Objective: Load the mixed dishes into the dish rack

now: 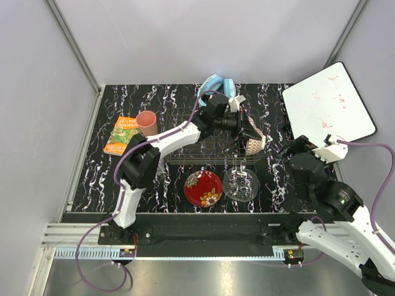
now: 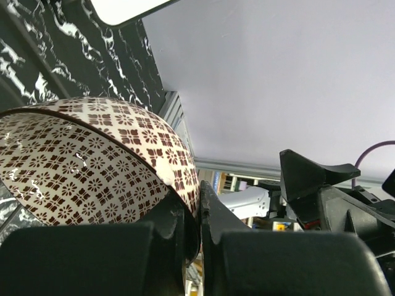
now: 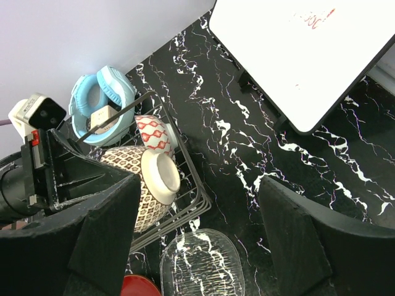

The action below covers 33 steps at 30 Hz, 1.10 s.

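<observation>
One bowl gripped at the dish rack's [image 1: 197,148] right end.
I find the left gripper [image 2: 199,213] pinched shut on the thin glazed rim of the brown-patterned bowl [image 2: 92,154], which is tipped on its side at the right end of the thin-wire rack, mid-bench. The right gripper [image 3: 199,197] stands wide, holding nothing. The round red floral plate [image 1: 203,188] and clear glass plate [image 1: 241,184] lie flat near the bench's near edge. The pink plastic cup [image 1: 147,122] stands upright left of the rack.
</observation>
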### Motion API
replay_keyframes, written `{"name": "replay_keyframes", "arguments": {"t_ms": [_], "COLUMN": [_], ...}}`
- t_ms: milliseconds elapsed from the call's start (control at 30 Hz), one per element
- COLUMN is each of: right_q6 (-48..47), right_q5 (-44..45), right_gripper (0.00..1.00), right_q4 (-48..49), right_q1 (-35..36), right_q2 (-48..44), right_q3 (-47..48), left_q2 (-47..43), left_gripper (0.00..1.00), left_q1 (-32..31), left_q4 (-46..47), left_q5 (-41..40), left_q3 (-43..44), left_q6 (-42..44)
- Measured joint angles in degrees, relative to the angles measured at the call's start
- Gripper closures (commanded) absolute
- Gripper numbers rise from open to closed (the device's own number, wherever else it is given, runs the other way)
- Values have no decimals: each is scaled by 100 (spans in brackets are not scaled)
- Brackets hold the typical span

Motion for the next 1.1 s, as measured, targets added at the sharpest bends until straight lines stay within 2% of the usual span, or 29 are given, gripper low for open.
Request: {"name": "replay_keyframes", "arguments": {"t_ms": [300,633,933,1000,1067,1100], "right_q6": [-26,-55,-55,-52,-55,-52], "right_q5": [-2,-48,-190,-216,-256,-267], "right_gripper": [15,14,15,14,14,14], "right_q4": [35,125,153,160,166,170], "right_q1": [0,0,0,0,0,0], "right_q2": [26,133,232,229,229,232], "right_q3": [-103,-122,-197,-210,-221,-221], "left_q2": [2,131,629,710,730,730], "left_gripper": [100,100,99,93,79,64], "left_q1": [118,317,350,315,297,293], "left_q4": [636,894,1008,1014,1008,999], "left_q5": [155,225,256,240,221,214], "left_q3": [-330,-640,-632,-632,-632,-632], "left_q6": [-466,-667,-680,-654,-612,-566]}}
